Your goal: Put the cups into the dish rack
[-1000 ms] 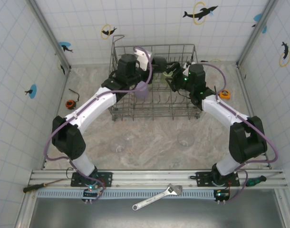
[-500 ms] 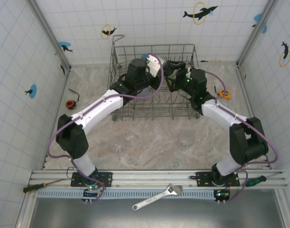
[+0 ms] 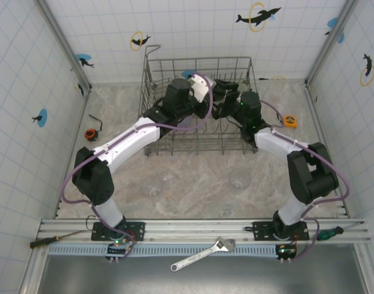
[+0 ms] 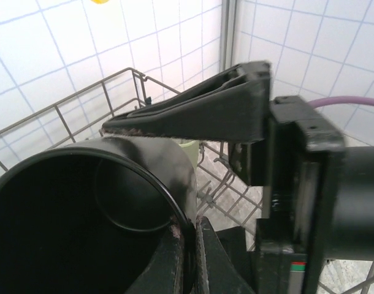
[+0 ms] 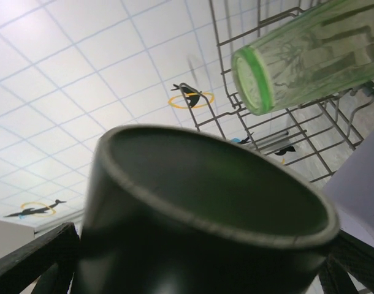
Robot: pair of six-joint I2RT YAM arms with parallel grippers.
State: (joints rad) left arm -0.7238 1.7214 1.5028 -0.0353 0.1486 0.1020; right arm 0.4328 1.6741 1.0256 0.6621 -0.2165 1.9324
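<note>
A black mug (image 3: 218,92) hangs over the back of the grey wire dish rack (image 3: 199,144), between both grippers. In the left wrist view my left gripper (image 4: 193,223) is shut on the black mug's (image 4: 83,208) rim, one finger inside and one outside. The right gripper's finger (image 4: 199,110) lies along the mug's upper side. In the right wrist view the mug (image 5: 205,202) sits between my right gripper's fingers (image 5: 27,260). A light green tumbler (image 5: 297,55) lies tilted in the rack (image 5: 236,122). A lavender cup (image 5: 358,177) is at the right edge. Two clear tumblers (image 3: 155,184) (image 3: 239,179) stand on the table.
Tiled walls enclose the table on three sides. Orange tape measures (image 3: 91,133) (image 3: 289,121) lie left and right of the rack. A wrench (image 3: 202,254) and screwdrivers (image 3: 49,241) (image 3: 330,233) rest on the near rail by the arm bases.
My left arm has swung right, with the black mug it held over the rack, and the mug is now between the open fingers of the right gripper. The right arm shifted slightly left.
</note>
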